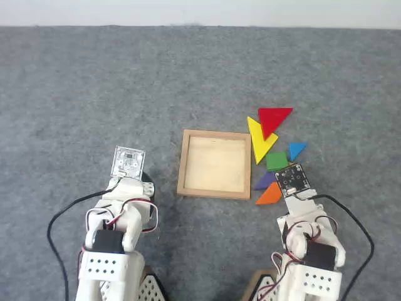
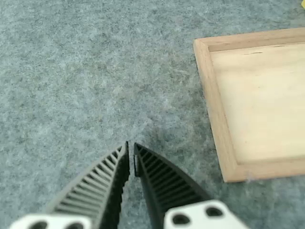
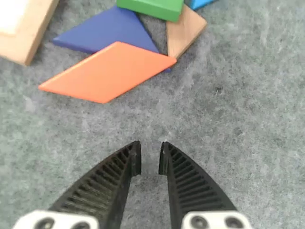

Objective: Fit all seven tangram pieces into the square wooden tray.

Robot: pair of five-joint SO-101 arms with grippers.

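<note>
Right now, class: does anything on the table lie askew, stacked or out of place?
Yes. Beside the empty wooden tray, the pieces overlap in a loose heap: the orange parallelogram lies over a corner of the purple triangle, and the red triangle overlaps the yellow triangle. Nothing looks damaged.

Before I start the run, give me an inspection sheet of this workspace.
Surface: grey felt mat.
Job's things: square wooden tray, nothing in it; beside it lie the red triangle, yellow triangle, blue triangle, green square, purple triangle, orange parallelogram and tan wooden triangle.
Clutter: nothing seen.
Tools: left tool shut over the mat beside the tray; right tool slightly open, near the orange parallelogram.
Cables: black cable looping from the left arm, another from the right.
Surroundings: pale wall behind.
</note>
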